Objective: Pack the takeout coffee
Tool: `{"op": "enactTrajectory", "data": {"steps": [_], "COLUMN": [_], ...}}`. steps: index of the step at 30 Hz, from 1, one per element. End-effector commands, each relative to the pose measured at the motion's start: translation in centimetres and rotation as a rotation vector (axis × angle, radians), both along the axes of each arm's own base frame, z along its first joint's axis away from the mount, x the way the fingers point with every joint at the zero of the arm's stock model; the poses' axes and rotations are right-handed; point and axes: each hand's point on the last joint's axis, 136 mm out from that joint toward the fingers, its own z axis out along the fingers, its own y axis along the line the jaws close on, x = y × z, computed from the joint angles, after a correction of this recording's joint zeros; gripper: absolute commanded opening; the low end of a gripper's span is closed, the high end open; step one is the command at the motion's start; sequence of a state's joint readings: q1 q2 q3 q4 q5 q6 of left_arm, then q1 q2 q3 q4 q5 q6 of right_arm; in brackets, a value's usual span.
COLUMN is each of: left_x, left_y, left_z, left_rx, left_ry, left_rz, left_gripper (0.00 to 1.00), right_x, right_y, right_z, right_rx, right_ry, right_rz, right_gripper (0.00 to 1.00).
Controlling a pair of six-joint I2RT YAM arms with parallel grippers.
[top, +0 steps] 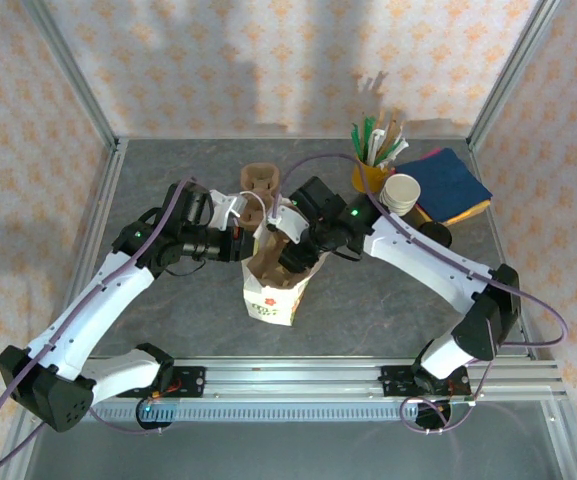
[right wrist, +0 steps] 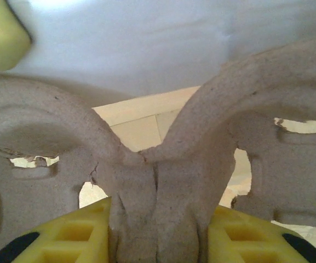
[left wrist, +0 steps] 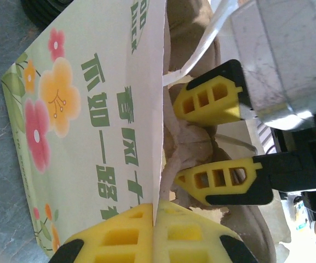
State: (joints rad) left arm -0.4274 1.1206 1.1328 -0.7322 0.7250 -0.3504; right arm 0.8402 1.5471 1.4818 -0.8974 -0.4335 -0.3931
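Note:
A flowered white paper bag (top: 271, 292) stands open at the table's middle. My left gripper (top: 255, 216) is shut on the bag's rim, and its pads (left wrist: 130, 233) pinch the white edge (left wrist: 156, 164). My right gripper (top: 290, 238) reaches into the bag's mouth, shut on the middle ridge of a grey-brown pulp cup carrier (right wrist: 158, 181). In the left wrist view, the right gripper (left wrist: 177, 143) holds that carrier (left wrist: 193, 137) inside the bag (left wrist: 92, 137). The takeout coffee's black lid (top: 435, 233) peeks out behind the right forearm at the back right.
A yellow cup of sticks and straws (top: 373, 160), a stack of white cups (top: 401, 192) and blue and yellow napkins (top: 453, 185) sit at the back right. A brown pulp piece with holes (top: 258, 180) lies behind the bag. Metal frame posts border the table.

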Motion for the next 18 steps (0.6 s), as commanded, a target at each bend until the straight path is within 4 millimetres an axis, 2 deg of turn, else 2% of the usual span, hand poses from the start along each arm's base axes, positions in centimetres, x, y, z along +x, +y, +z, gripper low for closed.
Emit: {"op": "enactTrajectory", "data": {"steps": [1, 5, 14, 18], "left_x": [0.8, 0.5, -0.4, -0.6], "left_y": [0.2, -0.2, -0.9, -0.9], "left_z": [2.6, 3.0, 3.4, 3.1], "left_rx": [-0.042, -0.069, -0.12, -0.117], "left_ry": [-0.073, -0.081, -0.084, -0.076], "left_rz": [0.031, 0.003, -0.049, -0.058], "left_gripper": [0.0, 0.0, 0.0, 0.0], "right_x": [-0.8, -0.9, 2.9, 3.5], "right_y": [-1.2, -1.0, -2.2, -2.5], "right_z": [1.1, 2.7, 6.1, 6.9], "right_rx": [-0.026, 0.016, -0.006, -0.014], "right_ry": [0.002, -0.016, -0.242, -0.283], "right_rz": [-0.014, -0.017, -0.131, -0.144], "right_gripper": [0.37, 0.37, 0.36, 0.36]}}
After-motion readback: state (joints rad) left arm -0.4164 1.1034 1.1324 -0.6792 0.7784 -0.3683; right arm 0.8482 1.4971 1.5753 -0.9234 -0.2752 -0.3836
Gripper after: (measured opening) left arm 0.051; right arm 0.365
